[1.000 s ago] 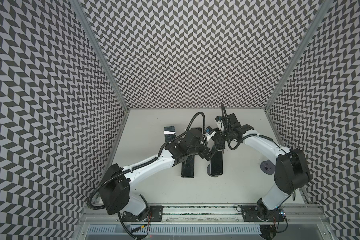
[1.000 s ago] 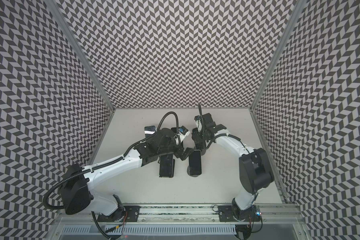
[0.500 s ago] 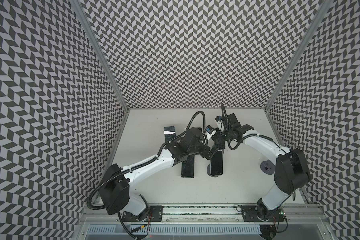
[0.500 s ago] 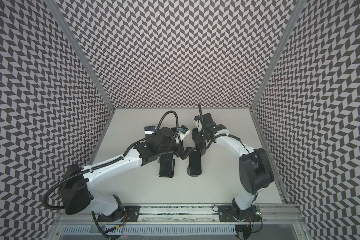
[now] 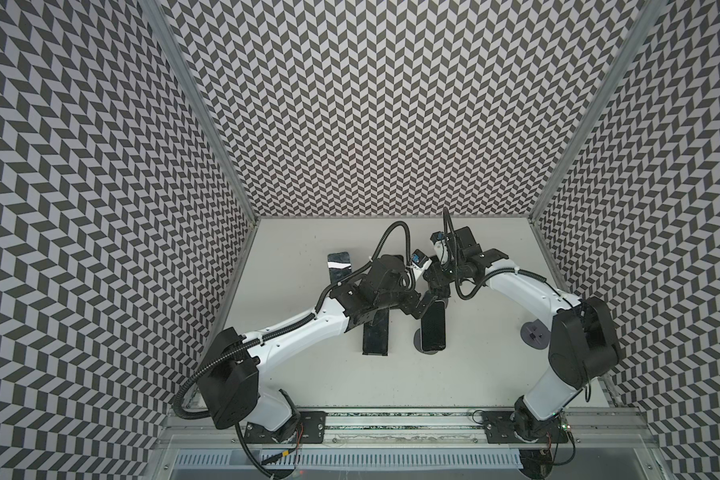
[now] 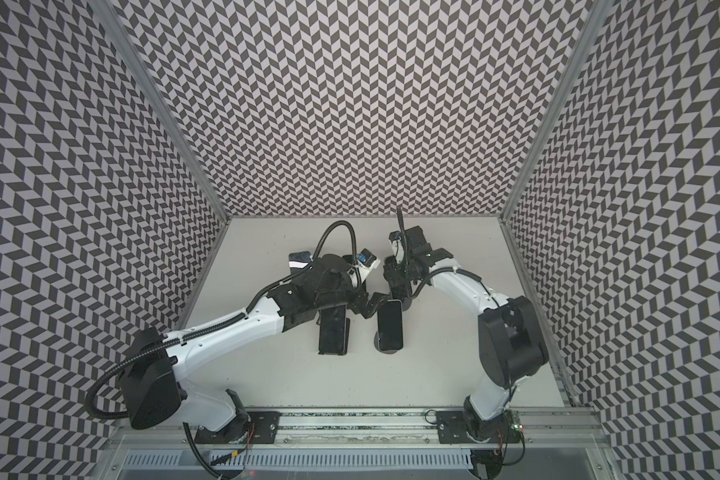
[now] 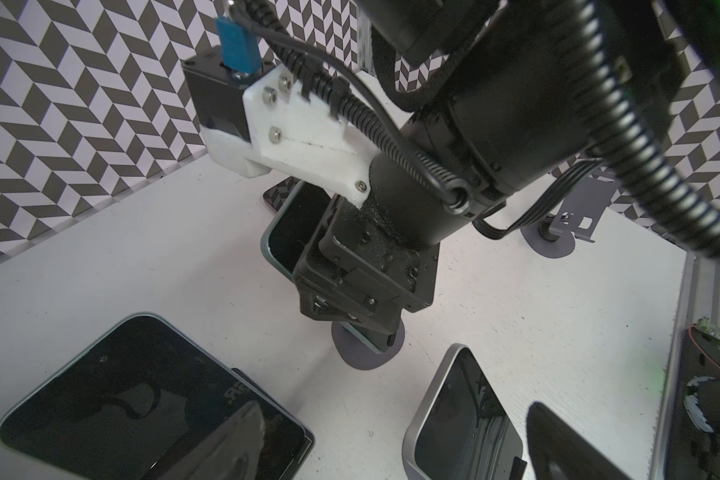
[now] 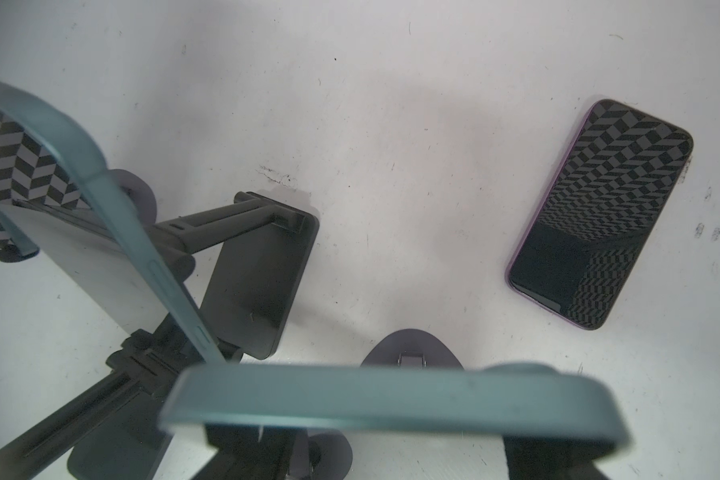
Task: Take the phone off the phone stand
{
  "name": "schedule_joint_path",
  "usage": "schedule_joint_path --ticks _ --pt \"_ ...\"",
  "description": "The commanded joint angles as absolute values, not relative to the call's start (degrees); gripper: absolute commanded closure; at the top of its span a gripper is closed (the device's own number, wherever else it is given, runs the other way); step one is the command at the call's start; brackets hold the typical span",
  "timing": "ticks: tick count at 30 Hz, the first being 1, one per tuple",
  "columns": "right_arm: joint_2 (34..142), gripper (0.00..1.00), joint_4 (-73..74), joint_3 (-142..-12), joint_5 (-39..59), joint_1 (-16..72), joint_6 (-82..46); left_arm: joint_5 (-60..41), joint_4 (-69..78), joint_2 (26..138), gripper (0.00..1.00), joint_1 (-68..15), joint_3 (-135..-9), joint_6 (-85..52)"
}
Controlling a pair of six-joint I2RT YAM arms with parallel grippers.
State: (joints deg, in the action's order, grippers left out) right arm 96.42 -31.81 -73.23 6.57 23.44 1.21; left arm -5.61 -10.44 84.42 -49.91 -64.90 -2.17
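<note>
The phone stand (image 5: 430, 352) shows its round foot nearest the arm bases, mid-table (image 5: 487, 374). The phone (image 5: 433, 328) leans on it, screen up. Just beside the phone's far left corner, the left gripper (image 5: 417, 306) stands wide open and empty. At the phone's far end, the right gripper (image 5: 438, 296) is partly closed, jaws clamped on the top edge.

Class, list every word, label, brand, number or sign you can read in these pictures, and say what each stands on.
Nothing can be read for certain.
Pale letter-like marks on the black glossy phone screen: too blurred to read.
Letter-like cut-outs in the grey metal stand plate: not legible.
</note>
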Motion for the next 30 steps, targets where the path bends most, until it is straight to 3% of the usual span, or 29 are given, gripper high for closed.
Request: schedule_joint_path --ticks 1,30 --pt "94.3 0.46 -32.2 -74.3 8.4 23.2 0.9 -4.7 -9.6 84.3 0.02 -50.4 -67.5 -1.8" --pt "87.5 0.46 -32.9 -73.7 7.8 23.1 -1.9 -1.6 -5.2 85.1 0.03 -50.6 -68.5 -10.9"
